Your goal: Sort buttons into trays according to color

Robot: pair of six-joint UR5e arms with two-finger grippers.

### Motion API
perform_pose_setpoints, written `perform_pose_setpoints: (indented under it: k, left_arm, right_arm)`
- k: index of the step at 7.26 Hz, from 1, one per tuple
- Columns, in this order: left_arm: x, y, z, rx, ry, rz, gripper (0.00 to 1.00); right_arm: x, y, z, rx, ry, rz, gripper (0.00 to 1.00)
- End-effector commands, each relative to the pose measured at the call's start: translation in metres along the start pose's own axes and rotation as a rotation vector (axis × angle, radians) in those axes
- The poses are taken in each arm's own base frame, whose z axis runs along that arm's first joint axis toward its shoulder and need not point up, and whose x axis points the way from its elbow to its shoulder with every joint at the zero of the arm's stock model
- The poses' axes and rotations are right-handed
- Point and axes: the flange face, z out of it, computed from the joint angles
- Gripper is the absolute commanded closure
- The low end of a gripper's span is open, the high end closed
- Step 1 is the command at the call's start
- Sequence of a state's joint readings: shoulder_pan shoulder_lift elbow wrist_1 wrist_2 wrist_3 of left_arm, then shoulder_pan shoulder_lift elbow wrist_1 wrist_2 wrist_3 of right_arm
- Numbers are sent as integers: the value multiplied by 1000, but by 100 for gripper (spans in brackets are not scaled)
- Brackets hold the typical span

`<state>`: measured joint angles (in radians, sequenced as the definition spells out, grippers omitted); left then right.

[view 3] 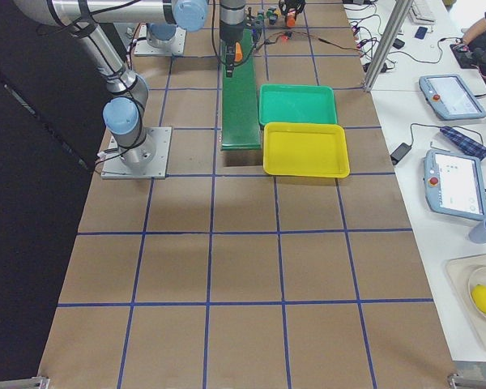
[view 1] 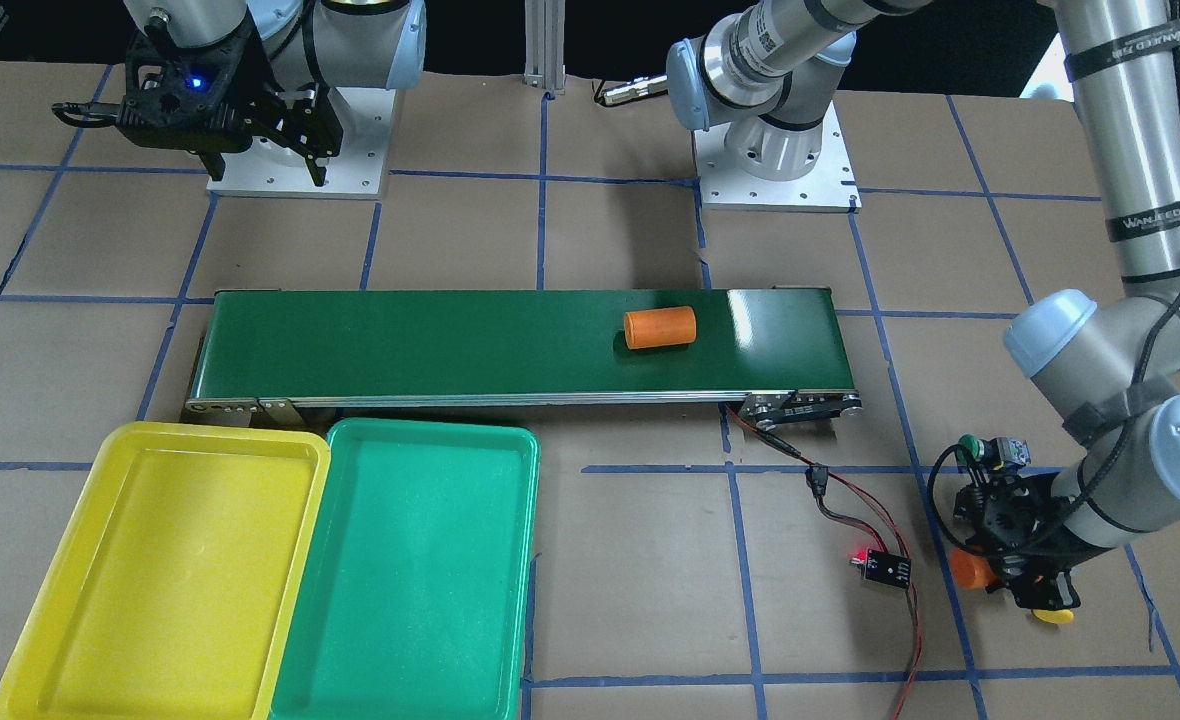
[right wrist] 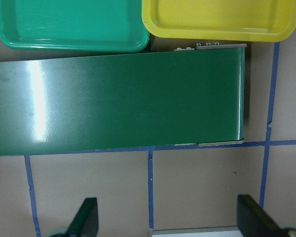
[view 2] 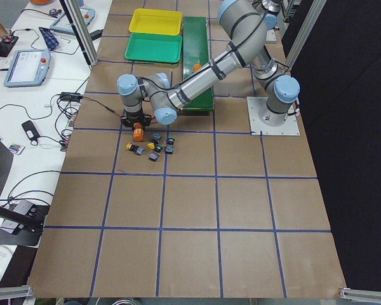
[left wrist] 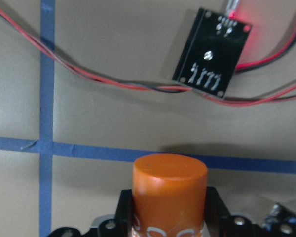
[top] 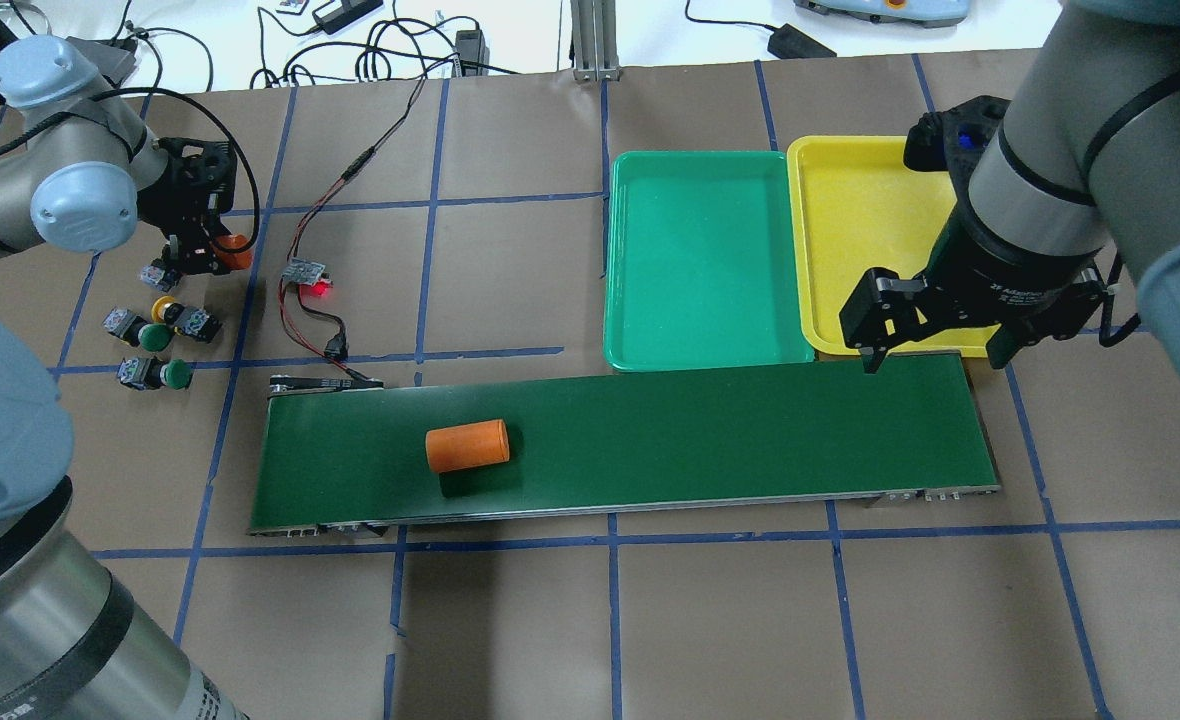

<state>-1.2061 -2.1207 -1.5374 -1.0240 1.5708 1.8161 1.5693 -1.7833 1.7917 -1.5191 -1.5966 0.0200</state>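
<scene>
Several buttons lie in a cluster on the paper at the table's left end: a yellow-capped one [top: 165, 307], two green-capped ones [top: 154, 338] [top: 176, 374], and one [top: 155, 272] partly under my left gripper. My left gripper [top: 218, 254] is shut on an orange cylinder [left wrist: 170, 195] just beside them, low over the table. In the front view a green cap [view 1: 970, 445] and a yellow cap [view 1: 1054, 617] show around that gripper [view 1: 997, 575]. The green tray [top: 700, 260] and the yellow tray [top: 850, 220] lie side by side, both empty. My right gripper [top: 935, 345] is open and empty above the conveyor's right end.
A long dark-green conveyor belt [top: 700, 440] carries a second orange cylinder [top: 467, 445] lying on its side. A small sensor board [top: 307, 272] with a red light and red-black wires lies between the buttons and the belt. The arm bases [view 1: 775, 170] stand behind the belt.
</scene>
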Motion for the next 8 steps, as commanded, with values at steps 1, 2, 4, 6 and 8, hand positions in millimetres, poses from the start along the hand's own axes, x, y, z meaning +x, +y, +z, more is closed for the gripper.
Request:
perform_pose_setpoints:
  k: [1,2,4,6,8]
  left_arm:
    - [74,-32,-66,16,38,-45,92]
    - [119,-67,-55,24,81,-44,93]
    - [194,-131,-57,1,25,-92,95]
    - [248,-151,-51,12,40,-97,95]
    - [275,-157,-49,18,39,-117,77]
  right_arm:
    - [1,0,0,2,8,2,0]
    - [1,3,-4,13,8,5,0]
    - [0,0,-1,6,-1,3,0]
    - [1,0,-1,3,6,3,0]
    - [0,1,-2,6,-4,3,0]
